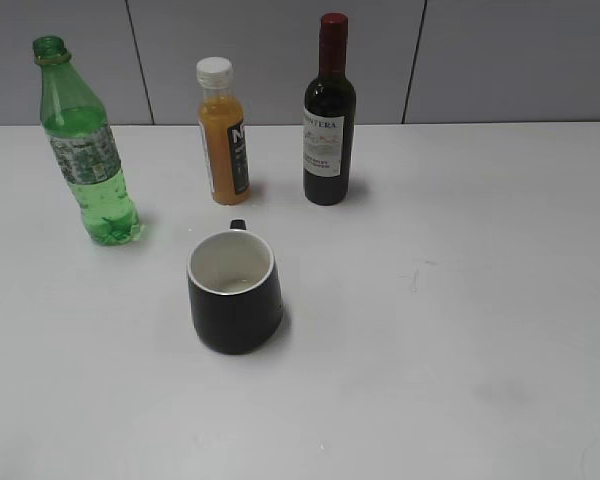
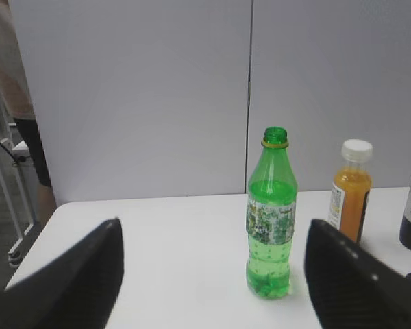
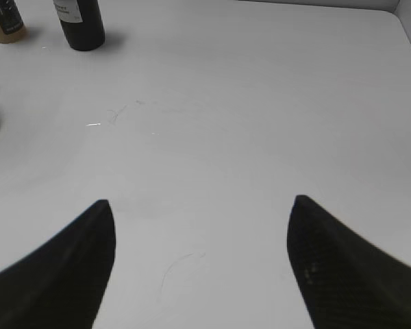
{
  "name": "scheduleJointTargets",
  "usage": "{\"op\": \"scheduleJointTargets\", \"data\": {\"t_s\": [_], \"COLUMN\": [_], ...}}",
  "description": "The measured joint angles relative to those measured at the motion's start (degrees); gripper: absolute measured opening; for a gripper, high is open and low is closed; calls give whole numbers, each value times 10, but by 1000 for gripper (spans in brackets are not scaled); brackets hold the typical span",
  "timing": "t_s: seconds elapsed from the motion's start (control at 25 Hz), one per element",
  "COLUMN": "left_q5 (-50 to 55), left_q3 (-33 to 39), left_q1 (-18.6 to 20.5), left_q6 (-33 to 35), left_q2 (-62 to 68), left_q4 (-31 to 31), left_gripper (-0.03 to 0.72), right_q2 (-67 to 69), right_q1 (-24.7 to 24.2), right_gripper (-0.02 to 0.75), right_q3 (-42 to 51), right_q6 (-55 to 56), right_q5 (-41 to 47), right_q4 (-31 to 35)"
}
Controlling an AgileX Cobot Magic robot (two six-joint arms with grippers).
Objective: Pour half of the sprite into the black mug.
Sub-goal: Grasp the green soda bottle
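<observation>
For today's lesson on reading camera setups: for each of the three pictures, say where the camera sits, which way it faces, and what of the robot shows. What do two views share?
Exterior view: raised, slanting down at the table; sprite, black mug; no robot parts.
Left wrist view: low, level, facing the sprite; open left gripper.
Right wrist view: above bare tabletop, tilted down; open right gripper.
Shared: the orange juice bottle shows in exterior and left wrist.
</observation>
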Motion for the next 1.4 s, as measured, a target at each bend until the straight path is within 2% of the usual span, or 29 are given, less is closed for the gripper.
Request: {"op": "scheduleJointTargets", "data": {"t_s": [0.2,0.6,1.0,1.12,1.28,1.4], "left_q5": [-121,-348,-465,-521,-598,-661], "left_q3": [30,32,32,32,32,32], "left_q1": [0,0,0,0,0,0], "left_q6": [0,0,0,-28,-99,-119], "left_q2": [77,280,463,513,592,667], "left_q4": [-5,-15,-15,15,111,136], "left_gripper": [615,610,607,607,607,607], "right_q2": [0,0,0,0,0,0], "right_q1": [0,0,0,0,0,0], "right_gripper": [589,589,589,589,589,589], "right_q3": [0,0,0,0,0,0], "right_q6": [0,0,0,0,0,0], "right_q5": [0,0,0,0,0,0], "right_q4": [0,0,0,0,0,0]}}
